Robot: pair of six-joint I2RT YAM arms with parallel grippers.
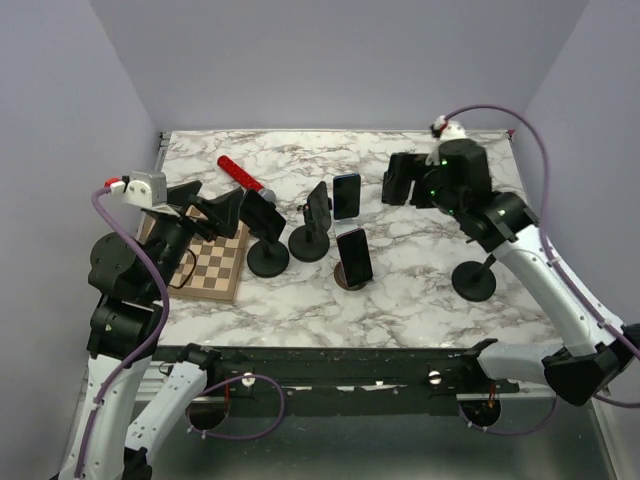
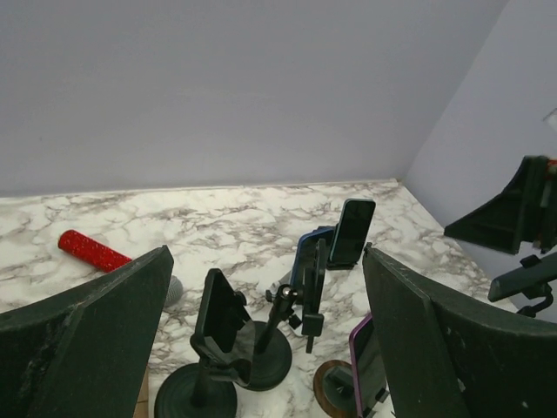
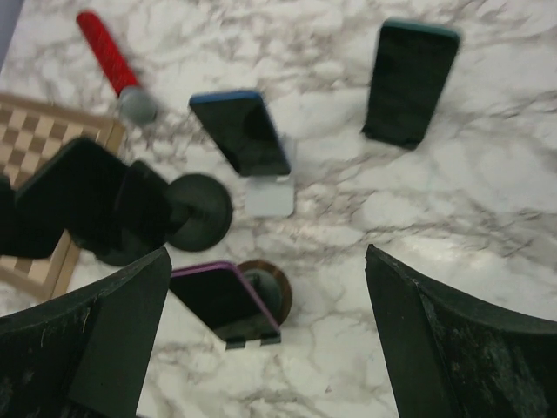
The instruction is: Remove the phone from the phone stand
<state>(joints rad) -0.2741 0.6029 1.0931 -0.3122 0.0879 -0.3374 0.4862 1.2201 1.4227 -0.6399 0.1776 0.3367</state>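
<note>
Nothing gripped: left hand (image 2: 265, 261) spread wide, high by the chessboard (image 1: 215, 268), looking across the stands; right hand (image 3: 268, 261) equally spread, hanging high over the bench (image 1: 420, 250), probably for a downward reach. Leaning back in a round brown stand (image 3: 271, 292) near bench middle, the purple phone (image 3: 222, 300), seemingly held only by a small lip and so likely free for lifting straight out. Just behind, a blue phone (image 3: 239, 131) on a white stand (image 3: 268, 198); farther right, a teal phone (image 3: 409, 83), support hidden. No telling the intended phone for certain; likeliest the purple phone, framed between the right fingers (image 3: 96, 340). To its left, two black stands (image 1: 268, 260), heads dark and blurred from above: phones or bare clamps, impossible to say. Purple phone half cut off by a finger in the left wrist view.
</note>
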